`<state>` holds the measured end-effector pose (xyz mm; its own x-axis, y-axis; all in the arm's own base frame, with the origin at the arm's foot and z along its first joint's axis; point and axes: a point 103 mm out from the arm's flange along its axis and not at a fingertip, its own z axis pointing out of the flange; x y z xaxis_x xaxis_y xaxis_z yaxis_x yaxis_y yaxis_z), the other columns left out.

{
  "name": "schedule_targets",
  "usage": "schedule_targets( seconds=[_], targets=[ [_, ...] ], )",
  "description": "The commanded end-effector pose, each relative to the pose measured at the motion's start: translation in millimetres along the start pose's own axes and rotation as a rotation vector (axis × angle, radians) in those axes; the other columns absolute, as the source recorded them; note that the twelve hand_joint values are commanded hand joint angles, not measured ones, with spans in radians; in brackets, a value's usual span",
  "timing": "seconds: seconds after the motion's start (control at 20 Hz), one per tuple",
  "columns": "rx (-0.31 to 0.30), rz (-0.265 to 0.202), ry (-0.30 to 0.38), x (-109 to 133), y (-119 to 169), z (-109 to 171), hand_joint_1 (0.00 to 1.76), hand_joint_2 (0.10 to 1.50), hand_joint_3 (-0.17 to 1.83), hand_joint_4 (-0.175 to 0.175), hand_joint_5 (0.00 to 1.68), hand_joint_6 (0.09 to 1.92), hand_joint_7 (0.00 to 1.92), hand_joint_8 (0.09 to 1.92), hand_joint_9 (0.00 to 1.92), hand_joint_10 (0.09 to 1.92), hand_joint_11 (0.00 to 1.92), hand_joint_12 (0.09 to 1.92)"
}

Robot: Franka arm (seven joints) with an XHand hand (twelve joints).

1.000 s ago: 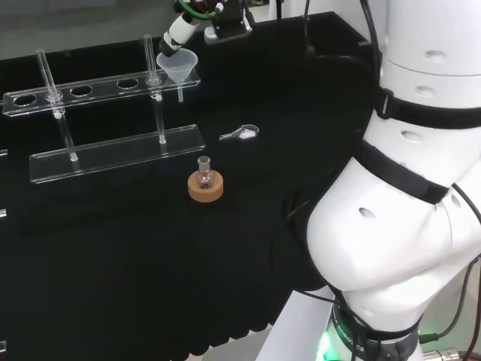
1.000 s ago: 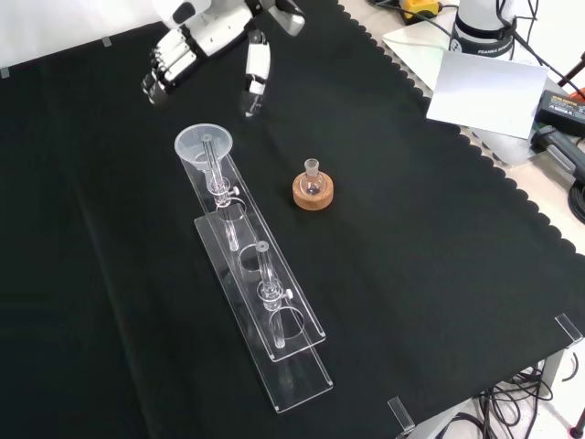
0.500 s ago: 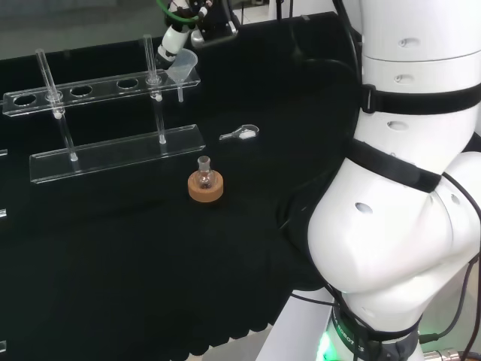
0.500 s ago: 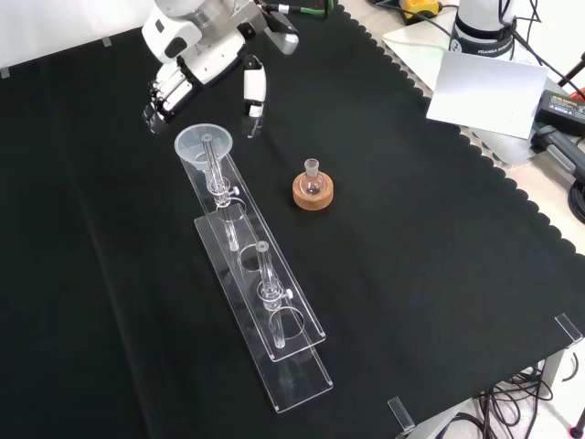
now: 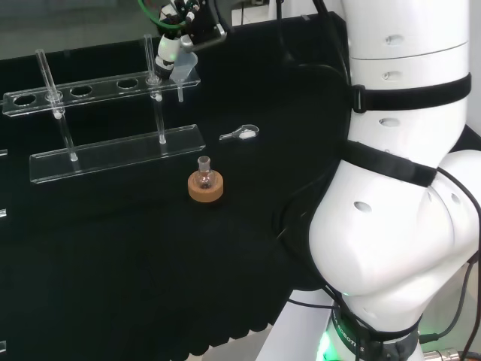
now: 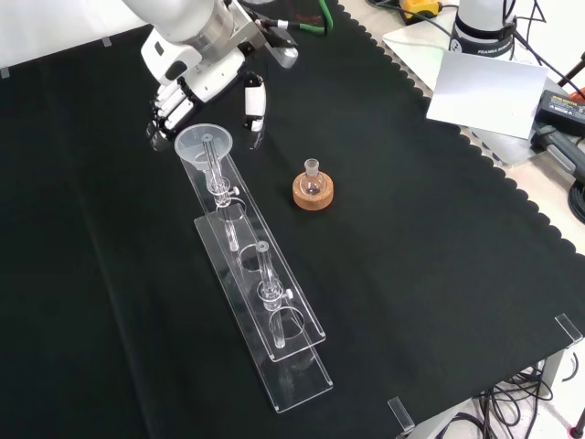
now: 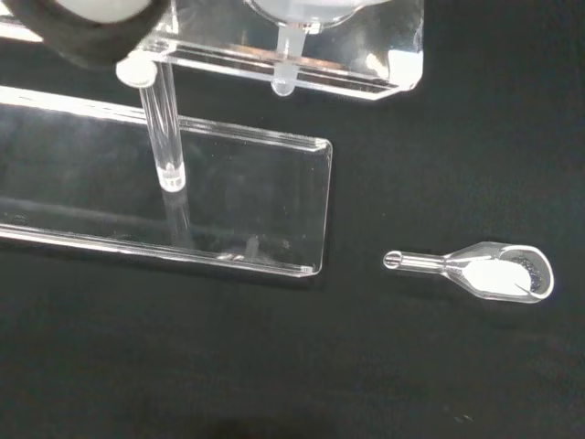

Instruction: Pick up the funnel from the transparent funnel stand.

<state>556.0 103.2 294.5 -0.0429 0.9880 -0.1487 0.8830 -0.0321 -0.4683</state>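
A clear funnel [image 6: 203,143] sits in the end hole of the transparent stand [image 6: 277,306], the end nearest the hand. The hand [image 6: 194,75] hovers just beyond the funnel's rim. Its fingers [image 6: 168,113] hang on one side and the thumb [image 6: 255,99] on the other, relaxed and apart, with nothing between them. In the head view the hand [image 5: 168,51] is right above the funnel [image 5: 185,69] at the right end of the stand [image 5: 113,156]. The wrist view looks past a blurred finger [image 7: 87,32] at the funnel's stem [image 7: 285,66] poking through the upper shelf.
A small round flask on a cork ring [image 6: 313,187] stands to the right of the stand in the front view. A little clear scoop [image 7: 489,273] with white powder lies on the cloth, also seen as the scoop [image 5: 240,134] in the head view. Two glass rods stand upright in the stand.
The hand has come closer to the funnel, lower in the front view and further left in the head view. The funnel and stand have not moved.
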Motion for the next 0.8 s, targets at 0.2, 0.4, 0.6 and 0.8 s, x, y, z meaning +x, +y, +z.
schedule_targets(
  seconds=[0.2,0.4,0.6,0.8],
  targets=[
    [0.045,0.015,-0.031,0.6,6.0,4.2,0.82,0.6,0.43,0.073,0.09,0.09,0.0,0.36,0.1,0.87,0.31,1.54],
    [0.046,-0.002,-0.053,2.9,7.2,4.6,0.84,0.57,0.48,0.073,0.12,0.09,0.0,0.42,0.13,0.87,0.32,1.54],
    [0.02,-0.02,-0.06,2.4,8.2,5.4,0.85,0.55,0.52,0.071,0.14,0.09,0.0,0.48,0.17,0.85,0.33,1.54],
    [0.01,-0.015,-0.053,-2.3,9.3,6.7,0.86,0.54,0.55,0.069,0.16,0.09,0.01,0.53,0.21,0.83,0.35,1.52]
  ],
)
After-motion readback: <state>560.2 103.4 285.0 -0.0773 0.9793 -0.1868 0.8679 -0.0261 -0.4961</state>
